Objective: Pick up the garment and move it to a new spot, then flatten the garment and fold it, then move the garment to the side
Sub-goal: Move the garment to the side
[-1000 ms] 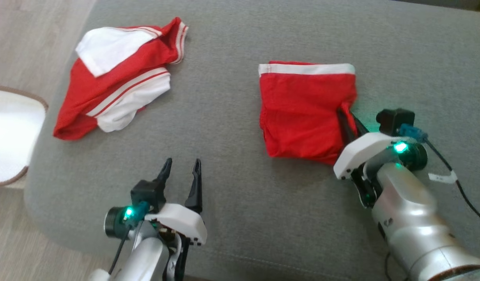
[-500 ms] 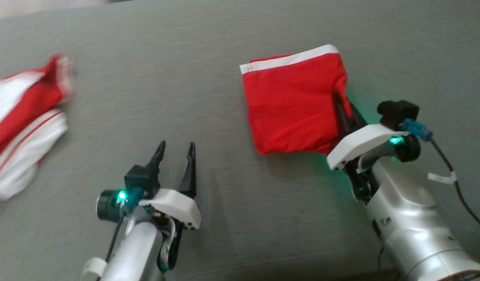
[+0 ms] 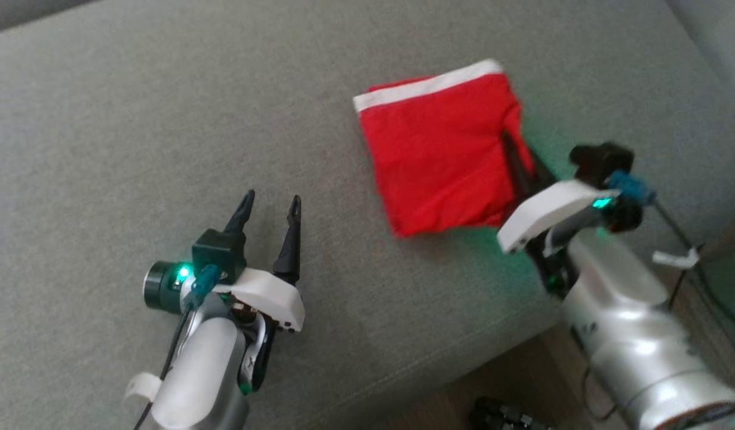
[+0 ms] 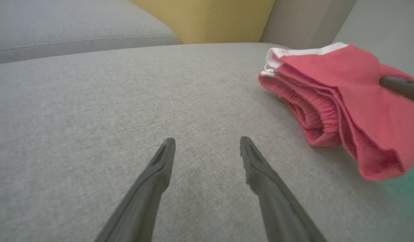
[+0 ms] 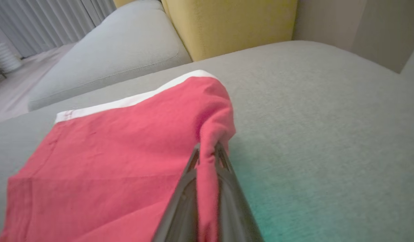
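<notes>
Garment (image 3: 439, 155): red with a white band along its far edge, folded into a rough square of several layers. It lies on the grey sofa (image 3: 164, 119) seat, on the robot's right and near the seat's front edge. Its right edge is drawn up into a ridge.

Right hand (image 3: 513, 156): closed on that ridge, with a pinch of red cloth clamped between the two fingers. The right wrist view confirms this. The rest of the garment lies spread toward the robot's left. Whether its near corner is clear of the seat cannot be told.

Left hand (image 3: 271, 200): fingers fully parted and holding nothing, low over bare seat to the garment's left and well apart from it. Its wrist view shows the garment's stacked folds.

Yellow cushion (image 4: 210, 20): behind the seat.

Floor (image 3: 492, 376): visible past the seat's front edge at lower right of the head view
</notes>
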